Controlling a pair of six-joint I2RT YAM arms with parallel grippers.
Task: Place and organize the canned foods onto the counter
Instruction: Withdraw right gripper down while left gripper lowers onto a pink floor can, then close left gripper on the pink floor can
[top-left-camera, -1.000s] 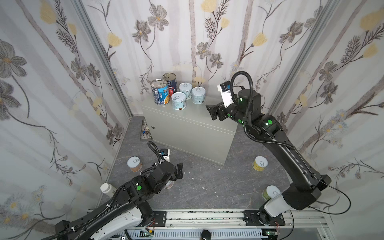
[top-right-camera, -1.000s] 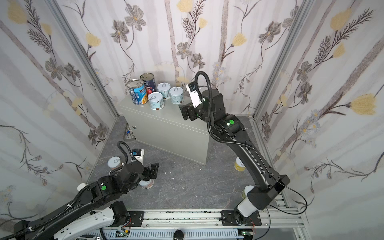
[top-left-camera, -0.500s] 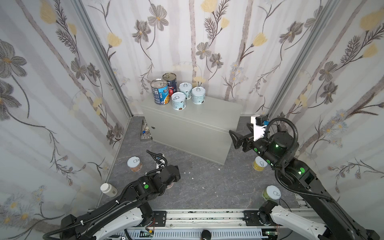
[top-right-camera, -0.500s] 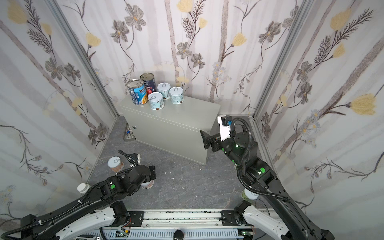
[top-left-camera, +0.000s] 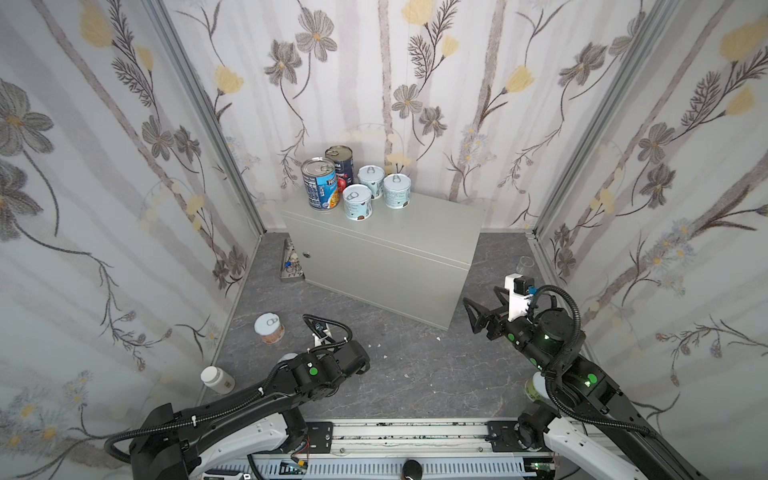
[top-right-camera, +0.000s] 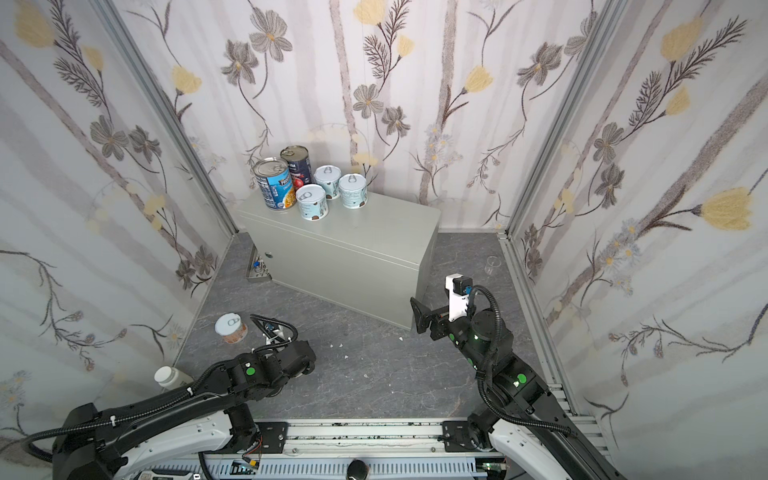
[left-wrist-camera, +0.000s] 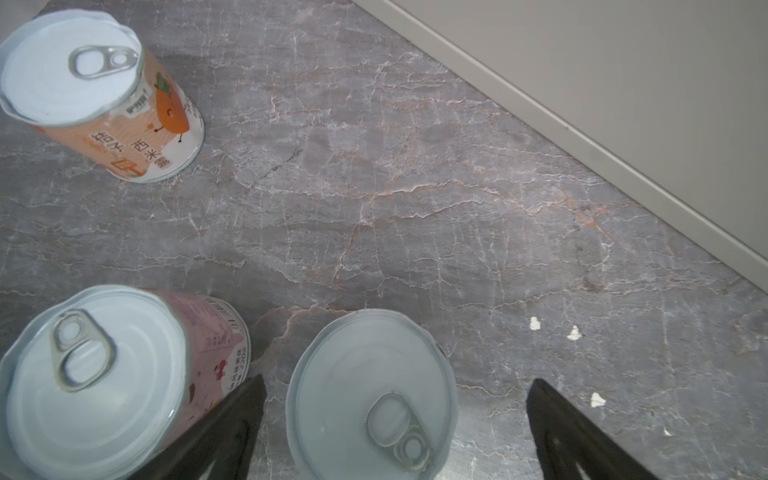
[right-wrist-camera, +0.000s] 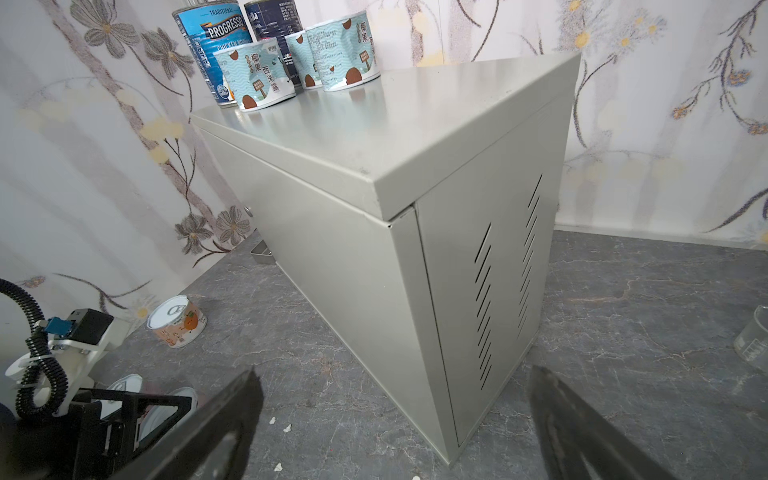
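- Tabletop (top-left-camera: 432, 226): light-grey metal cabinet standing on the floor (top-left-camera: 407, 374) by the back wall. The right half of its top is bare.
- Blue-label tall can (top-left-camera: 319, 185) and navy-red tall can (top-left-camera: 340, 160): upright at the tabletop's rear left corner, close together.
- Teal-label short cans (top-left-camera: 357, 202): three, upright, clustered just beside the tall cans.
- Orange-label short can (top-left-camera: 269, 328): upright on the floor, in front of the cabinet's left end.
- Pink-label short can (left-wrist-camera: 108, 374) and pale-lid short can (left-wrist-camera: 370, 399): upright on the floor under the left arm, near each other.
- Left tool (left-wrist-camera: 397, 380): jaws spread wide and gripping nothing, with the pale-lid short can between its fingers.
- Right tool (top-left-camera: 473, 316): jaws spread wide, empty, raised just beside the cabinet's right front corner.
- White bottle (top-left-camera: 217, 379): on the floor by the left wall.
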